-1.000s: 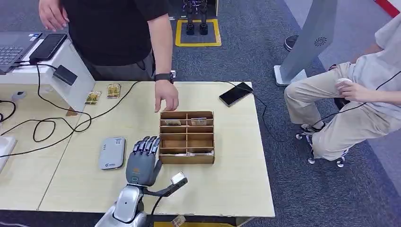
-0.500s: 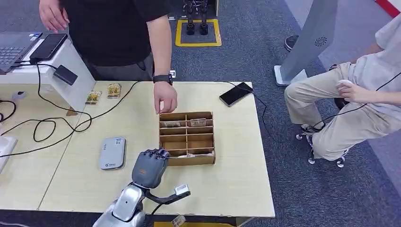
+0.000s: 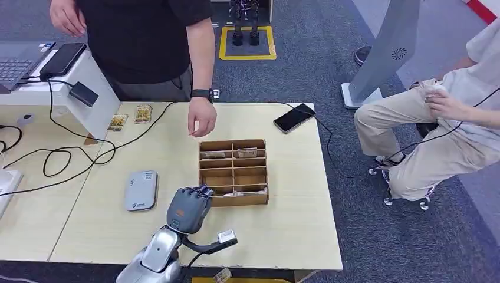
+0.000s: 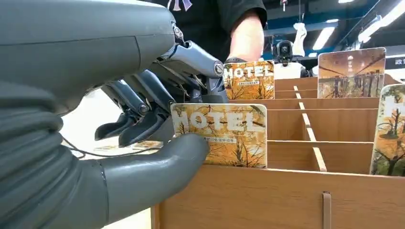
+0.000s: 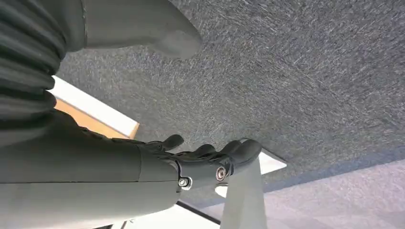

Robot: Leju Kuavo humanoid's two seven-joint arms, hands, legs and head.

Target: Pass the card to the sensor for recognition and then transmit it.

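At the box's near-left slot, the left robot hand (image 4: 157, 129) pinches a hotel card (image 4: 219, 136).
Thumb-and-finger hold looks shallow; lifting askew could snag the card on the wooden box (image 3: 233, 172).

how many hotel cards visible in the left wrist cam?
4. One orange HOTEL card held between the left hand's thumb and fingers at the brown wooden divided box's near row; one behind; one far back; one cut off at the edge. Others may be hidden.
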